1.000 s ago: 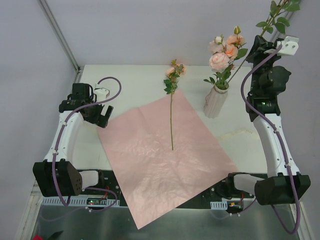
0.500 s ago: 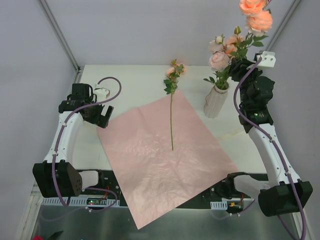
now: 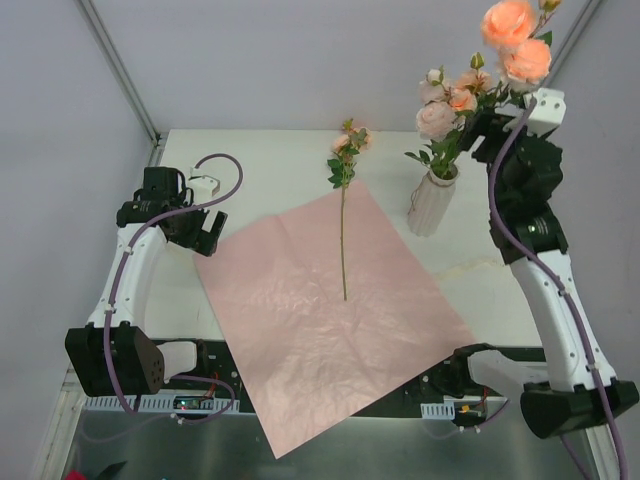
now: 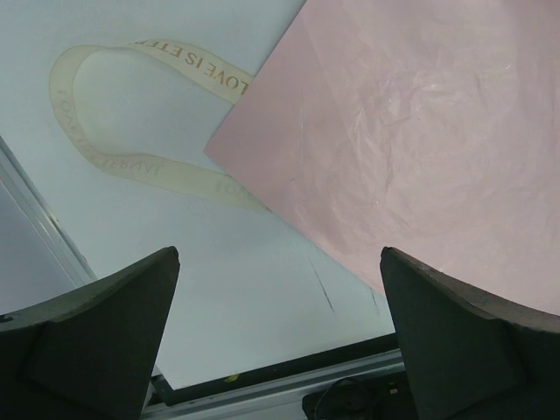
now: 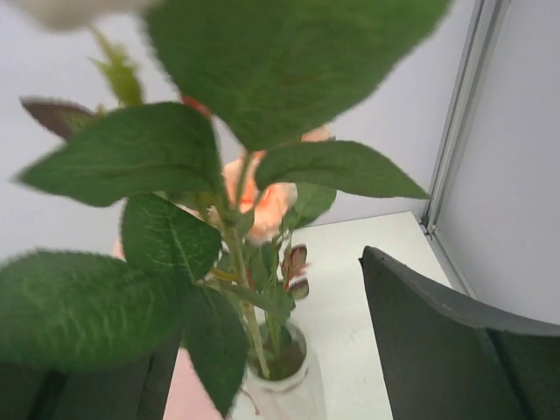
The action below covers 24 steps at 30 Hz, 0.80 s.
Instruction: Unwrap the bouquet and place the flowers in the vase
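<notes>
The off-white ribbed vase stands at the back right of the table and holds several pink roses. A taller stem with two peach blooms rises from it. That stem runs down into the vase's mouth between the spread jaws of my right gripper, which is open just above the vase. One more flower lies on the bouquet's flat pink paper. My left gripper hangs open over the paper's left corner.
A cream ribbon printed with lettering loops on the white table beside the paper's corner. The table's near metal edge lies below the left gripper. A metal frame post and grey walls close in behind and right of the vase.
The right arm has swung the two-bloom rose lower over the vase, still leaning right. Its stem has gone down into the mouth. The jaws have opened. The left arm stayed still.
</notes>
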Motion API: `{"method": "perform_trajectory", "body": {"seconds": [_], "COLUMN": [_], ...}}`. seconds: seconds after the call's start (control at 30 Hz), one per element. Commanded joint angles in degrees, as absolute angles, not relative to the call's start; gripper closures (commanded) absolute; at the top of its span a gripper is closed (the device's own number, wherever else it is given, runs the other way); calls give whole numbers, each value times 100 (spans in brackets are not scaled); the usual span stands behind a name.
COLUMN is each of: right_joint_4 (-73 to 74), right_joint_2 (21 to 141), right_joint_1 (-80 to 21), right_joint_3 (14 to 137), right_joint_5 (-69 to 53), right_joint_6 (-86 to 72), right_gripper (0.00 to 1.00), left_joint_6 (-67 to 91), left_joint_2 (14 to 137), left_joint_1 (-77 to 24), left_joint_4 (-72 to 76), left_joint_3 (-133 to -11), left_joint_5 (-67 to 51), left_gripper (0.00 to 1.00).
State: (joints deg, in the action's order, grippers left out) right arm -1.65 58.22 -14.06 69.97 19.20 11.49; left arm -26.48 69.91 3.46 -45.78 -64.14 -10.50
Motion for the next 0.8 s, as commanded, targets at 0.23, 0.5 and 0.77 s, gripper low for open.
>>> {"method": "perform_trajectory", "body": {"seconds": [0.23, 0.5, 0.77], "right_joint_4": [2101, 1170, 1634], "right_joint_2": [7481, 6242, 6055], "right_joint_1": [-905, -1334, -2941], "right_joint_3": [9133, 8104, 8455], "right_joint_5": [1486, 1582, 1716], "right_joint_6": [572, 694, 1511], "right_gripper": [30, 24, 21], "left_joint_6": [-2777, -2769, -2575], "left_joint_2": [6733, 6908, 7031], "left_joint_1": [387, 387, 387], "left_joint_4": [-4702, -4711, -4711], "left_joint_3": [-6407, -6530, -6688], "left_joint_5": [-1028, -1107, -1213], "left_gripper": [1, 1, 1]}}
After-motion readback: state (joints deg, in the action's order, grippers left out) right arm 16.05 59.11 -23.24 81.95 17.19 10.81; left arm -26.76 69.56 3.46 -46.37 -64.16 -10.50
